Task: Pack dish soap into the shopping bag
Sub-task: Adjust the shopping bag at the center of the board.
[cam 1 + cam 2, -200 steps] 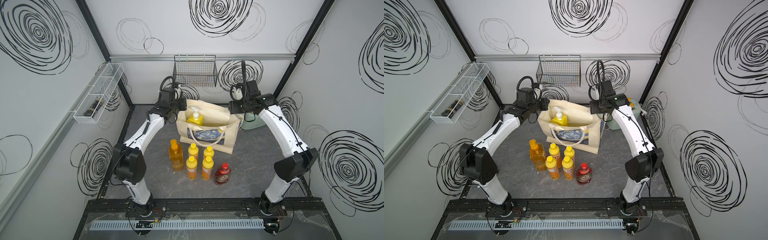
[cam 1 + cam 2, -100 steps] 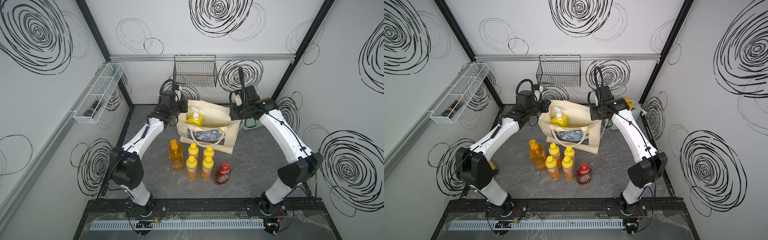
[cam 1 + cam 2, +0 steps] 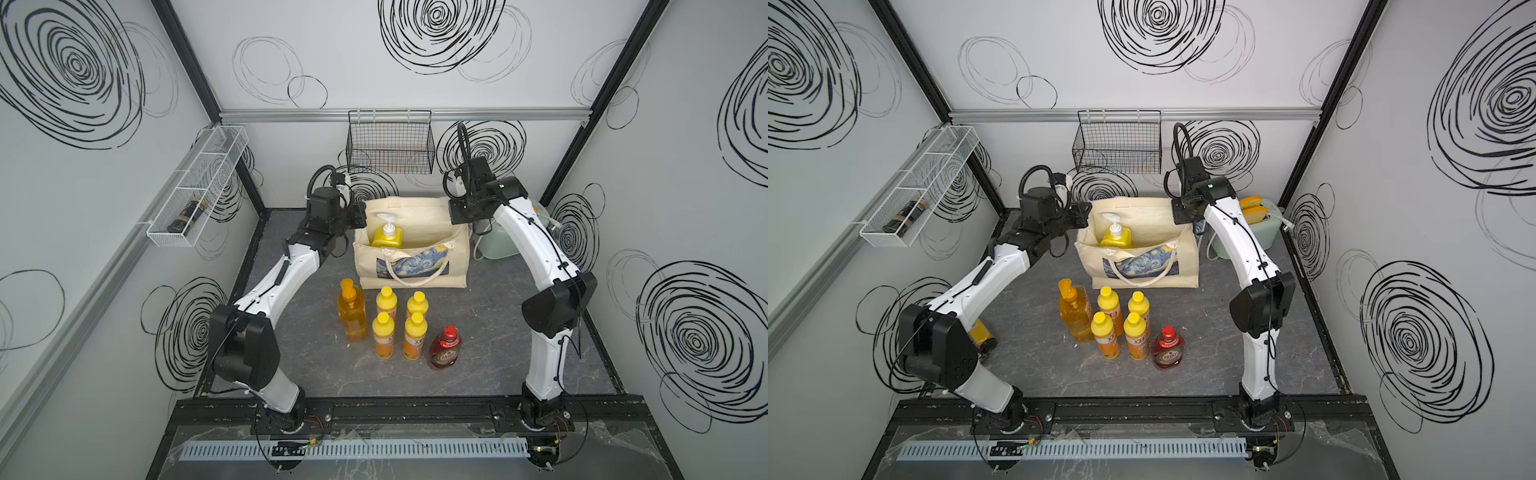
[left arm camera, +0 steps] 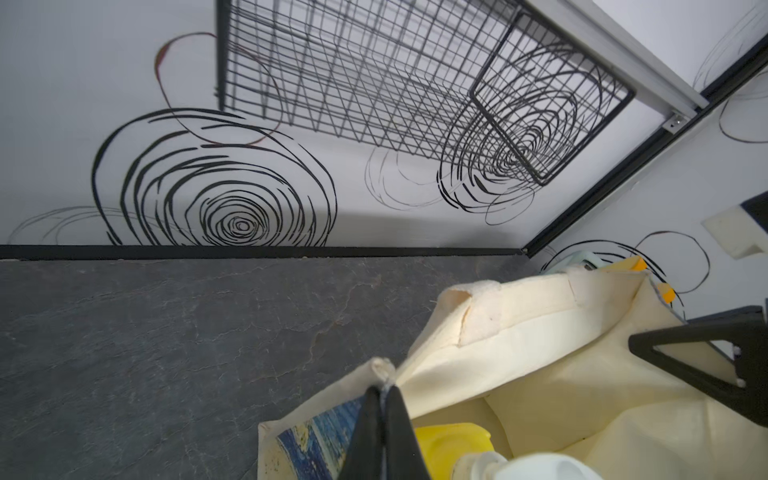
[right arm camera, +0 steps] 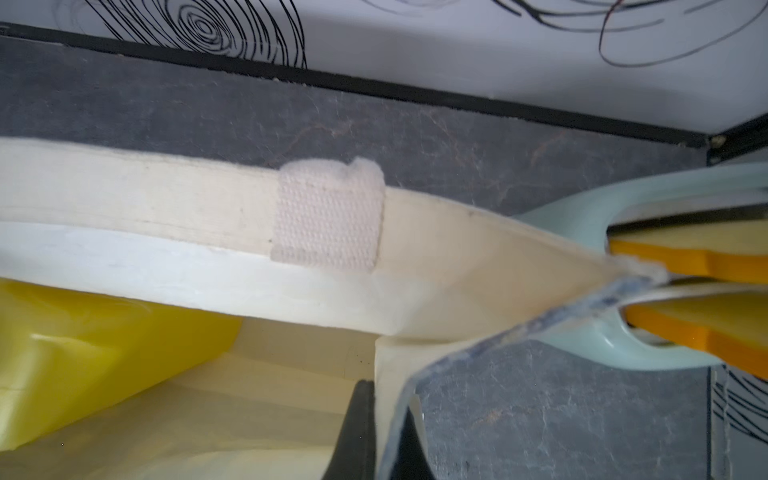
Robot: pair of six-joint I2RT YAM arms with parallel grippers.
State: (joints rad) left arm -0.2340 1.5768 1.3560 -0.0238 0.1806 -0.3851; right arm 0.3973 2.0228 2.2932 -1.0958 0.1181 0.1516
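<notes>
Both arms are committed to the shopping bag [image 3: 415,272], which stands at the back of the bench [image 3: 490,328]. The left gripper [image 4: 382,392] is pinched tight on the rim at one end of the mouth. The right gripper [image 5: 384,409] is clamped over the cloth wall at the opposite end, just beside the pale green toaster [image 3: 496,245]. Each grip takes only a narrow bite of soft canvas close to the edge, so a pull outward could let the fabric slide free and the mouth fall slack. Too strong a pull is likely the worse fault, since the bag is light and nearly empty. It could lift, skid or tip, and the yellow white-pump bottle [image 3: 387,236] inside it, which stands upright, could fall over. If the bag skids forward, it meets the bottles waiting in front of it. These are the orange pump bottle [image 3: 352,318], the four small yellow bottles [image 3: 384,302] [image 3: 417,305] [image 3: 383,337] [image 3: 415,337] and the red Fairy bottle [image 3: 445,351], all upright and packed close, so one knock could topple several. With both grippers occupied, neither is free to fetch a bottle. Whichever lets go leaves its side of the mouth to sag, and that narrows the opening for the next drop.
</notes>
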